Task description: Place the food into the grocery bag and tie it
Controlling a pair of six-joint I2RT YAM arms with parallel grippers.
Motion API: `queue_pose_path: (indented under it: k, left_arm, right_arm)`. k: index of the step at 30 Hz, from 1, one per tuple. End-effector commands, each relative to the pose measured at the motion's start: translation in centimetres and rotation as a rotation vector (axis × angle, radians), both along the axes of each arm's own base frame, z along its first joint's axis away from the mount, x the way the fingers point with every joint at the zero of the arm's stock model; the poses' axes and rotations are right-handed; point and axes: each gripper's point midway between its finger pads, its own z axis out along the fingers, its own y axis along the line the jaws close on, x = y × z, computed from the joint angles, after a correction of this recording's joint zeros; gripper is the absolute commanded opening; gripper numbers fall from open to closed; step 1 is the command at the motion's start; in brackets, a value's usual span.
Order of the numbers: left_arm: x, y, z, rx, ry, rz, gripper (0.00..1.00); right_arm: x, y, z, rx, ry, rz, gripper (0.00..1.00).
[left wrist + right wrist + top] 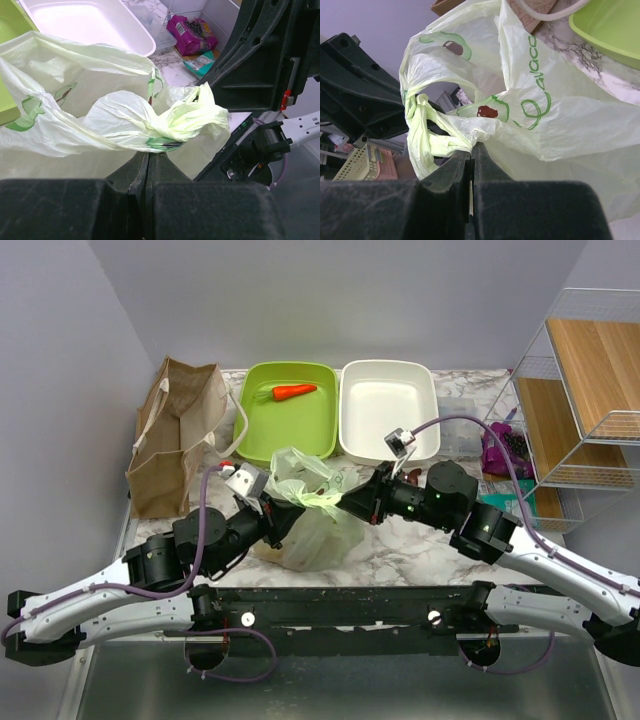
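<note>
Both tools clenched on the twisted handles of the grocery bag (312, 525), just below the middle of the top view.

The pale-green bag with avocado prints sits on the marble counter (400, 552), in front of the two trays, with its body bulging low between the arms. What is inside cannot be made out through the plastic. The left tool (148, 162) pinches a roped-up handle from the left side of the frame. The right tool (471, 154) pinches another strand from the right. Between them the handles (167, 124) wind about each other in a tight twist. Toward the top of the frame a carrot (295, 392) lies in the green tray (262, 435), beside the white tray (425, 430). A brown paper bag (172, 440) stands at upper left.
</note>
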Motion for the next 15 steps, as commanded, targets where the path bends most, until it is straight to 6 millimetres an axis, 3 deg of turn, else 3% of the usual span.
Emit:
queue_pose_path:
  k: [1, 4, 15]
  left_arm:
    - [0.8, 2.2, -1.8, 0.065, 0.01, 0.087, 0.0]
    - [0.8, 2.6, -2.1, 0.079, 0.012, 0.096, 0.0]
    - [0.6, 5.2, -3.2, 0.11, 0.03, 0.146, 0.0]
  right_arm:
    - [1.4, -1.3, 1.2, 0.001, -0.006, -0.099, 0.05]
    - [1.9, -1.5, 1.3, 0.003, -0.002, -0.131, 0.04]
    - [7.3, -5.8, 3.0, 0.064, -0.054, -0.53, 0.01]
